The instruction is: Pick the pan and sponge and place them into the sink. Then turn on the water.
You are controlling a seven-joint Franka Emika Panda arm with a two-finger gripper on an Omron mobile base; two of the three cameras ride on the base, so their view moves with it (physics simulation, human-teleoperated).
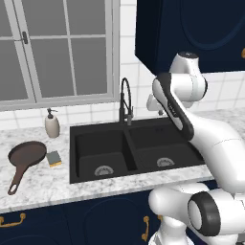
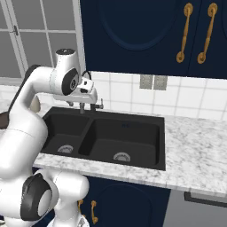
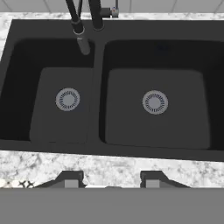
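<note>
The dark brown pan (image 1: 27, 154) lies on the marble counter left of the sink, its long handle pointing toward the front edge. Just right of it sits the small sponge (image 1: 54, 158), grey-green over yellow. The black double-basin sink (image 1: 72, 158) (image 2: 91, 133) (image 3: 98, 87) holds nothing but a round drain in each basin. My gripper (image 2: 88, 105) (image 3: 111, 180) hovers above the sink's middle, looking down at the divider, fingers apart with nothing between them. No water runs from the black arched faucet (image 1: 125, 100) (image 3: 78, 22).
A cream soap dispenser (image 1: 52, 123) stands behind the pan near the window sill. Dark blue wall cabinets hang above the sink's right side. Marble counter (image 2: 195, 146) stretches to the right of the sink.
</note>
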